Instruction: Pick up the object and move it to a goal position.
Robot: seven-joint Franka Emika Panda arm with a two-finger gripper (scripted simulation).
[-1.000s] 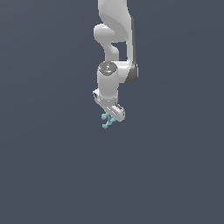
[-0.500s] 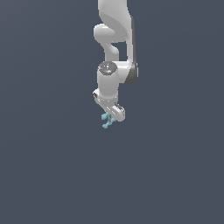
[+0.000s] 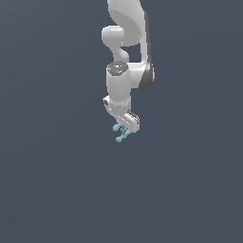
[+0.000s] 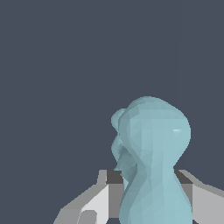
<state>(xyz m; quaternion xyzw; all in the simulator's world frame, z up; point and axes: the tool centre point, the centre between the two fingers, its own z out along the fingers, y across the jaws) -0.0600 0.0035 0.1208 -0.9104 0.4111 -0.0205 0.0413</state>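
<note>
So the white Panda arm [image 3: 124, 52] comes down from the top of the exterior view, and the gripper [image 3: 125, 131] sits at its lower end, roughly in the middle of the frame, a bit toward the exterior view's right of center. The gripper is tilted rather than pointing straight down.

The object [image 3: 121, 133], a small light-teal piece with a short stem and rounded knobby ends, is right at the gripper's tips. In the exterior view one rounded end pokes out toward the exterior view's left and a little below the fingers, so it's sticking out of the grasp rather than buried in it. Everything around it is plain dark grey-blue, no bench edge or anything else to place it against, so I can't tell whether it's resting on a surface or up in the air.

The wrist view is much clearer on the grip: the object [image 4: 153, 162] shows up close in the lower middle of the frame, bulging at one end and narrowing at the waist, with the grey and white fingers [image 4: 98, 199] on either side of it. The jaws are closed in on the piece, pinching its narrow part.
</note>
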